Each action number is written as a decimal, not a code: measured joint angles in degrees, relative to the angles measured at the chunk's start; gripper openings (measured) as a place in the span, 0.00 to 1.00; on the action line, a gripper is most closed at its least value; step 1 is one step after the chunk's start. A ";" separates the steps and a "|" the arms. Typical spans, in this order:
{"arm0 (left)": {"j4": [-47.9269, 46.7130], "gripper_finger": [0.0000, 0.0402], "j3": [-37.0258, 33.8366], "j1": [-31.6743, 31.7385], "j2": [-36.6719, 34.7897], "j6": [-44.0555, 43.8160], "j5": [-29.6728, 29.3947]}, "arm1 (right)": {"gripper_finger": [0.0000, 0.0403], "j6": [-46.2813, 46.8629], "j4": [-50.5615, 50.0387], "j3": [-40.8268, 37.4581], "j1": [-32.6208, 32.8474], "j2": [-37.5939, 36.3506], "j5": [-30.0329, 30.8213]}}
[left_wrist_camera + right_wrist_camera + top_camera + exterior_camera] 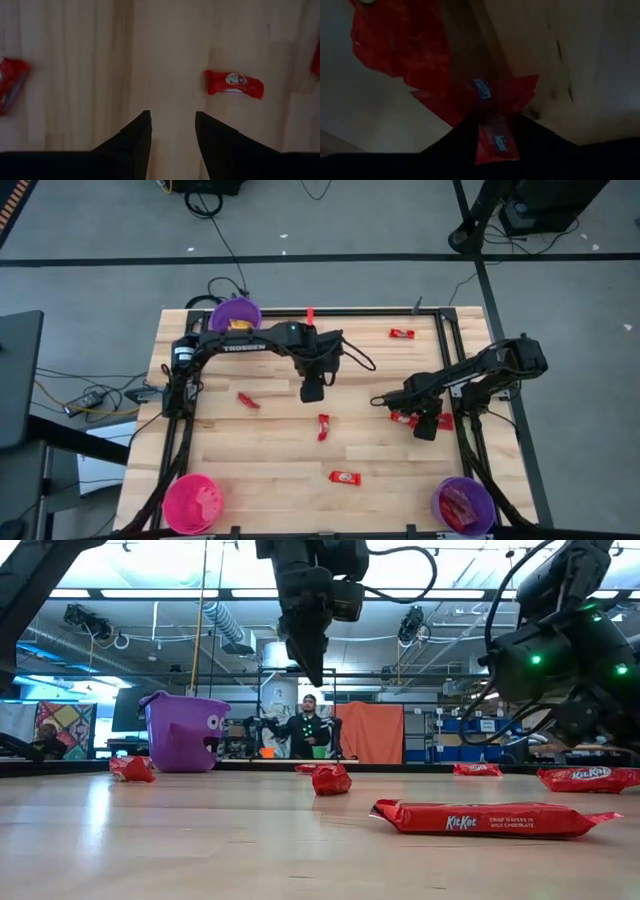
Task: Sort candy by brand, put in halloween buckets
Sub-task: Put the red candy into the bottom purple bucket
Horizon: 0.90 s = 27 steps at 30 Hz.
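Observation:
Red Kit Kat bars lie flat and scattered on the wooden table, among them one [323, 426] near my left gripper and one [345, 477] toward the near edge. My left gripper [312, 390] [172, 135] hangs open above the table's middle, with a red bar [234, 84] ahead of it. My right gripper [425, 425] [492, 145] is low at the table's right side, shut on a red bar. The far-left purple bucket [235, 313], near-left pink bucket [192, 502] and near-right purple bucket [463, 505] stand upright. No yellow or mauve packets show on the table. My right gripper pinches a red bar [492, 137] between its two fingers, which lie along the wrapper, its crimped end [520, 87] spreading out beyond the tips. The fingers come from above, slanting down. A second red bar [400, 45] lies right beside it. Whether the held bar is lifted, I cannot tell.
More red bars lie near the far edge [402, 333], left of centre [248, 400] and at the right [445, 420]. The near-right purple bucket holds red candy, the pink one pale sweets. A person [308, 725] sits beyond the table. Bare wood lies between the near buckets.

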 joint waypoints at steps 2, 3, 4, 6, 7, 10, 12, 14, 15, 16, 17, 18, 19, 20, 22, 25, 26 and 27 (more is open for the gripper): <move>-0.79 0.39 0.00 -0.50 0.00 -0.40 0.03 | 0.24 -0.20 -0.95 0.87 -0.07 0.20 0.66; -1.10 0.39 0.00 -0.74 0.00 -0.50 0.02 | 0.19 -0.20 -1.30 1.53 -0.11 0.21 1.01; -1.38 0.39 0.00 -1.01 0.00 -0.62 0.02 | 0.14 -0.03 -1.78 2.31 -0.15 0.10 1.23; -1.62 0.39 0.00 -1.51 0.00 -1.90 0.01 | 0.06 1.05 -2.13 4.16 -0.15 0.02 1.26; -1.50 0.39 0.00 -1.78 0.00 -2.73 0.01 | 0.04 1.90 -2.22 5.19 -0.15 -0.10 0.99; -1.37 0.39 0.00 -2.73 0.00 -4.91 -0.05 | 0.06 4.57 -2.44 9.41 -0.07 -0.53 1.23; -1.37 0.39 0.00 -3.63 0.00 -5.89 -0.09 | 0.09 5.72 -3.00 12.71 -0.06 -1.07 1.40; -1.54 0.39 0.00 -4.63 0.00 -6.43 -0.09 | 0.10 7.02 -2.98 16.24 0.12 -2.13 1.36; -1.74 0.39 0.00 -5.17 0.00 -6.61 -0.08 | 0.10 7.80 -3.20 17.93 0.34 -2.83 1.38; -1.98 0.39 0.06 -5.58 -0.10 -6.53 -0.16 | 0.09 8.28 -3.87 19.56 0.79 -3.51 1.09; -2.15 0.39 0.11 -6.07 -0.19 -6.49 -0.17 | 0.08 9.05 -3.72 21.14 1.31 -4.35 0.58; -2.44 0.39 0.13 -6.56 -0.20 -6.42 -0.16 | 0.07 9.88 -3.15 22.61 1.92 -5.47 0.04; -2.84 0.39 0.13 -7.15 -0.20 -6.22 -0.13 | 0.06 10.84 -3.09 23.77 2.54 -6.64 -0.93; -3.04 0.39 0.12 -7.74 -0.17 -6.08 0.13 | 0.05 11.98 -3.23 24.63 3.35 -7.85 -2.30; -3.28 0.39 0.11 -8.67 -0.07 -5.02 2.63 | 0.05 14.75 -3.10 25.70 5.35 -10.16 -5.88; -2.84 0.39 0.09 -9.61 0.00 -4.51 8.11 | 0.05 21.46 -2.56 26.02 9.34 -13.95 -12.20; -2.48 0.39 0.05 -9.88 0.08 -4.53 9.19 | 0.05 24.08 -2.54 26.04 11.02 -15.04 -13.33; -2.11 0.39 0.02 -10.22 0.11 -4.53 9.48 | 0.05 26.72 -2.60 26.04 12.86 -15.95 -14.01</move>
